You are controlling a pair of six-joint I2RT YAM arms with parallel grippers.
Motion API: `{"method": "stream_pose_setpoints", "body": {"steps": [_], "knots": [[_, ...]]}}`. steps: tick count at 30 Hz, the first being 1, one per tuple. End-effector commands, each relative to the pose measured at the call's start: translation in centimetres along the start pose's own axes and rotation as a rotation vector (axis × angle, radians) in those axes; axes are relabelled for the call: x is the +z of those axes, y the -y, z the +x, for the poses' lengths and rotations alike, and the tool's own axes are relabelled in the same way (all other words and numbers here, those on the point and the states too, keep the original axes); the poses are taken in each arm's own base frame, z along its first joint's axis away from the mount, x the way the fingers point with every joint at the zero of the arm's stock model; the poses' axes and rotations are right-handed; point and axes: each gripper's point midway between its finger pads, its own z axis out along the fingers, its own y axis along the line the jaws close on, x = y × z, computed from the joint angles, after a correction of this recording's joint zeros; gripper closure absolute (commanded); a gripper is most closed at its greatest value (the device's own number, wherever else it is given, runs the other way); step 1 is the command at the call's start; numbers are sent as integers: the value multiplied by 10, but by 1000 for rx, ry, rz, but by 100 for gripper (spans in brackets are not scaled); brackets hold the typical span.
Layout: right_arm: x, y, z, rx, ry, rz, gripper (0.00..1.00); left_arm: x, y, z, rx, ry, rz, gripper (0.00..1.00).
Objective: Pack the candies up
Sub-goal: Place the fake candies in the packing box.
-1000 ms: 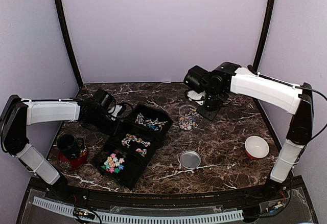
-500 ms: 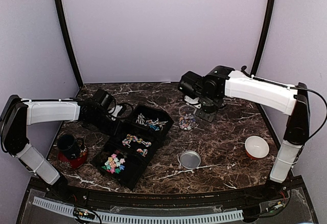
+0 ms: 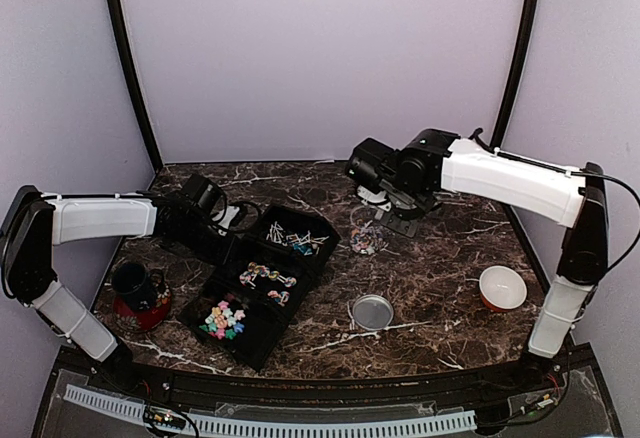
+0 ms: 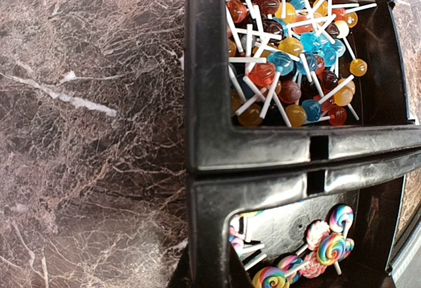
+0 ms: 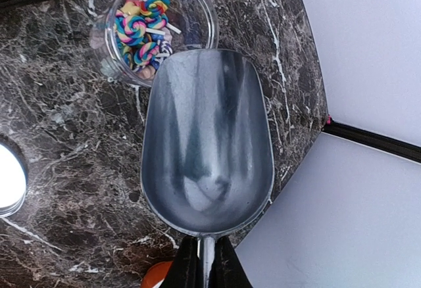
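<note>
right gripper (image 5: 205, 265) grips the scoop (image 5: 207, 143) by its handle, bowl empty, tip at the jar (image 5: 102, 41) rim, probably so that candies (image 5: 139, 28) drop inside. left gripper (image 3: 228, 216) is clenched by the tray (image 4: 210, 150), far-left side, perhaps steadying it; more candies lie there.

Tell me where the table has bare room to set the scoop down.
The scoop should fit on bare marble between the lid and the bowl, or behind the black tray. Crowded on the left: tray, mug, left arm.
</note>
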Motion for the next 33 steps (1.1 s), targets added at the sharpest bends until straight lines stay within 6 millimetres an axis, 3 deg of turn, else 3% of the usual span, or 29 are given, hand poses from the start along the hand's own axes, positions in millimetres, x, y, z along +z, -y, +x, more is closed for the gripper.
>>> {"method": "stream_pose_setpoints", "body": {"steps": [1, 10, 20, 25, 33], "knots": [[-34, 2, -20, 107, 162, -102, 100, -30, 26, -41, 33, 152, 97, 100], [-74, -30, -55, 106, 349, -336, 100, -24, 23, -37, 72, 113, 76, 100], [-77, -77, -70, -60, 301, -370, 100, -20, 25, -23, 109, 40, 62, 100], [-83, -72, -79, -33, 346, -347, 100, -19, 43, -13, 73, 23, 179, 100], [-115, -45, -92, 148, 549, -329, 100, -6, 60, 20, -38, -39, 353, 100]]}}
